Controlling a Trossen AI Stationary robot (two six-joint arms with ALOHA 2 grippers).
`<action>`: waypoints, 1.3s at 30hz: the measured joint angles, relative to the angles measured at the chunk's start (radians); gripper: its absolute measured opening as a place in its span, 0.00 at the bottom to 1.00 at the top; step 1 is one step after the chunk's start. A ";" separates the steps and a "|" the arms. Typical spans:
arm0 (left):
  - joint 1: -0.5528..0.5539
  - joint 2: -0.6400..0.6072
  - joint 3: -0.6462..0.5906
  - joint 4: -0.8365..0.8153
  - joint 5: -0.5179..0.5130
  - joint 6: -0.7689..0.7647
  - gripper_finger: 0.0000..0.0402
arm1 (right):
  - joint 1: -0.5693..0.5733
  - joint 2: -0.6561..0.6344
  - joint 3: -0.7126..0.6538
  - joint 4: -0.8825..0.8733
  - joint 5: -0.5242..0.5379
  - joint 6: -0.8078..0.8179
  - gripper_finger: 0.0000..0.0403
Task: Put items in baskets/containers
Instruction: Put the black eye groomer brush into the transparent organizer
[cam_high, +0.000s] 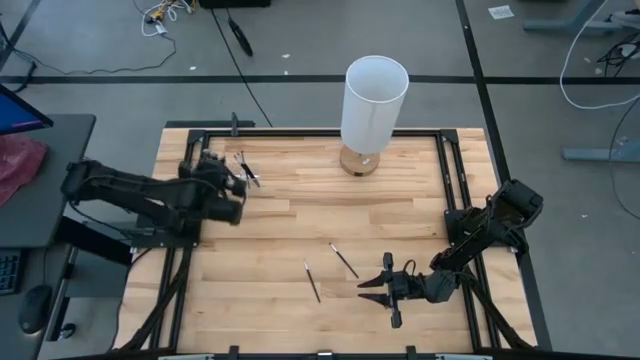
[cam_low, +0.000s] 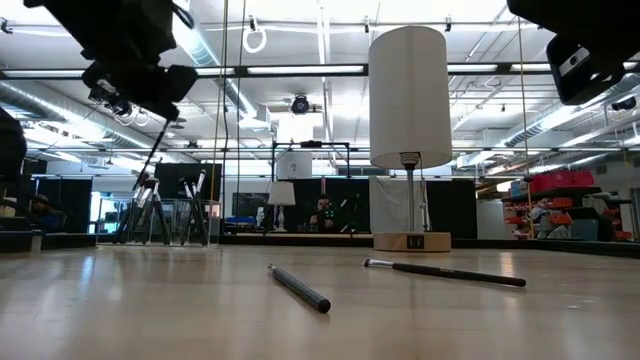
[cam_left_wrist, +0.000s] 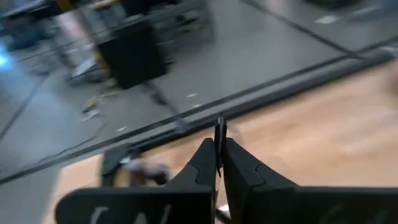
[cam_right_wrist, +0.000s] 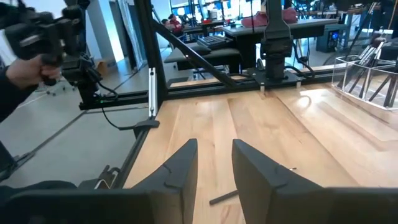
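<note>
Two dark brushes lie flat on the wooden table: one (cam_high: 344, 260) just beyond my right gripper, one (cam_high: 312, 282) left of it. My right gripper (cam_high: 366, 290) hovers low near the front right, level and pointing toward the table's left, open; a brush end (cam_right_wrist: 224, 198) shows on the table beyond its fingertips. My left gripper (cam_high: 238, 183), raised at the far left, is shut on a thin brush (cam_left_wrist: 219, 132). The clear container (cam_right_wrist: 367, 78) stands on the table at the far left with several brushes leaning in it. My left gripper pinches the brush's thin dark shaft (cam_left_wrist: 219, 140) between its two shut fingertips. A short length sticks out past the tips. In the low view the brush (cam_low: 150, 162) slants down below the gripper, lifted clear of the table.
A tall white cylinder on a wooden base (cam_high: 374, 100) stands at the table's far middle. A black frame (cam_high: 455, 180) borders the table. A person's hand with a dark device (cam_right_wrist: 28, 62) shows beyond the front edge. Bare wood lies across the middle.
</note>
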 joint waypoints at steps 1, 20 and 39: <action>0.030 -0.004 0.000 -0.020 -0.002 -0.014 0.02 | 0.000 0.000 0.000 0.000 0.000 0.000 0.25; 0.232 -0.005 -0.001 -0.107 -0.055 -0.144 0.03 | 0.000 0.000 0.001 0.000 -0.003 0.000 0.25; 0.211 -0.007 -0.308 0.034 -0.013 -0.441 0.04 | 0.006 0.001 0.001 0.001 -0.003 0.000 0.25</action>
